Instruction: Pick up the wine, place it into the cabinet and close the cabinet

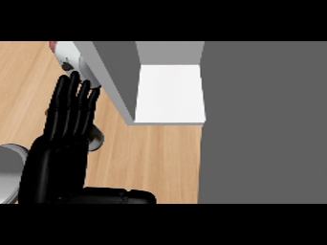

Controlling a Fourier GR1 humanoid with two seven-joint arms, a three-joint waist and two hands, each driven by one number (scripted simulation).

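Lying at the left of the frame, the wine point(66, 53) shows only as a grey end, mostly hidden behind the left hand. Cabinet stands open, white inner floor at center top, its grey side filling the right. Left hand point(64, 139) reaches up from the lower left over the wooden counter point(148, 153), fingers point(74, 95) straight and together, in front of the wine. Contact unclear. Right hand not visible.
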